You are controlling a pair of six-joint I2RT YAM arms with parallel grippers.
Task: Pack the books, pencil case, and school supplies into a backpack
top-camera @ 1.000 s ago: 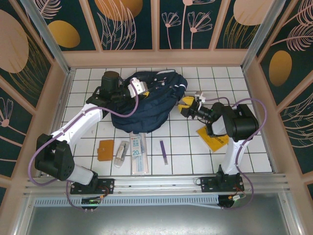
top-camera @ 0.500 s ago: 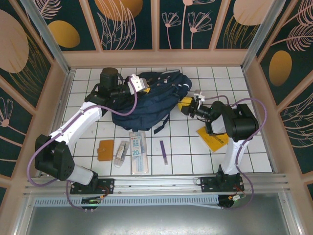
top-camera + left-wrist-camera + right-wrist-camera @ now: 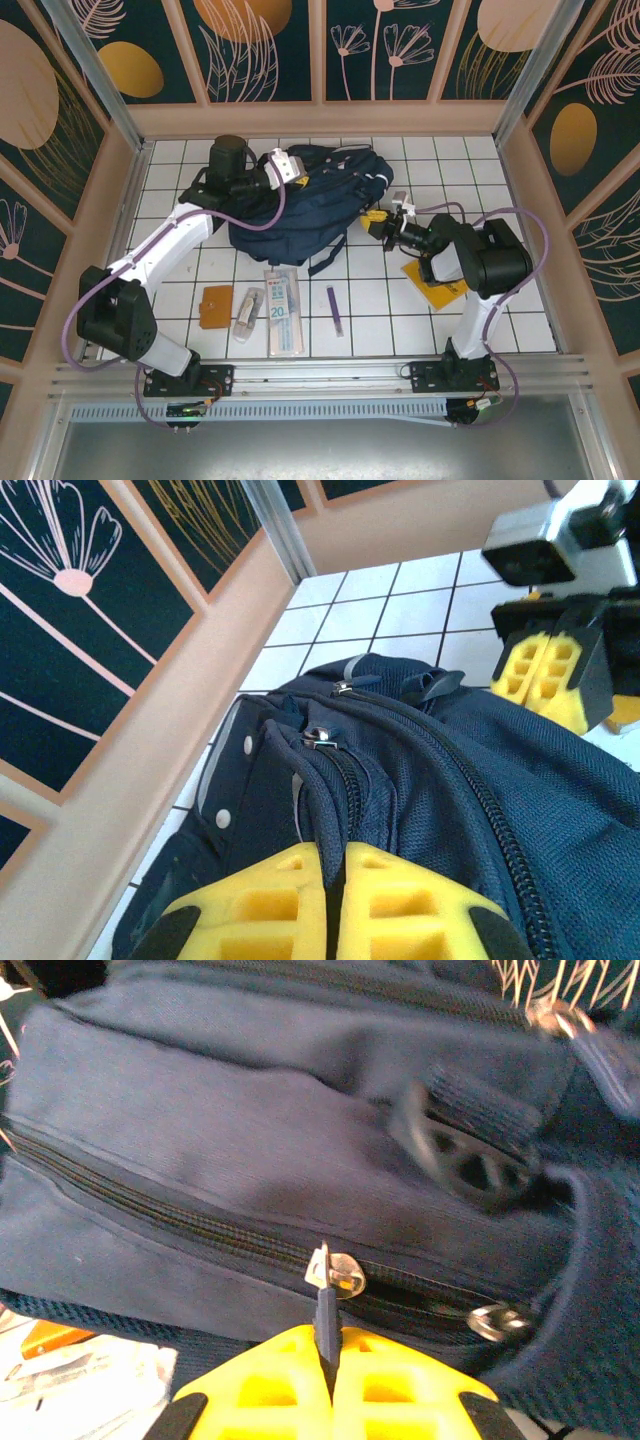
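Observation:
The navy backpack (image 3: 300, 205) lies at the back middle of the tiled table. My left gripper (image 3: 285, 170) is at its top left, shut on a fold of backpack fabric (image 3: 335, 865). My right gripper (image 3: 378, 218) is at its right side, shut on a dark zipper pull tab (image 3: 326, 1312) under a silver slider (image 3: 338, 1272). The zipper is closed. A yellow booklet (image 3: 435, 282) lies partly under the right arm. An orange-brown book (image 3: 217, 305), a small packet (image 3: 247, 313), a clear "20" pack (image 3: 281, 312) and a purple pen (image 3: 334, 310) lie in front. The pencil case is out of view.
Wooden walls (image 3: 320, 118) close in the table at the back and on both sides. A loose dark strap (image 3: 328, 255) of the backpack trails toward the front. The right gripper's yellow fingers (image 3: 555, 670) hang over the bag's far side in the left wrist view.
My right gripper has closed from open onto the zipper pull and dropped slightly toward the bag's right side. The backpack has shifted and flattened in the left gripper's hold.

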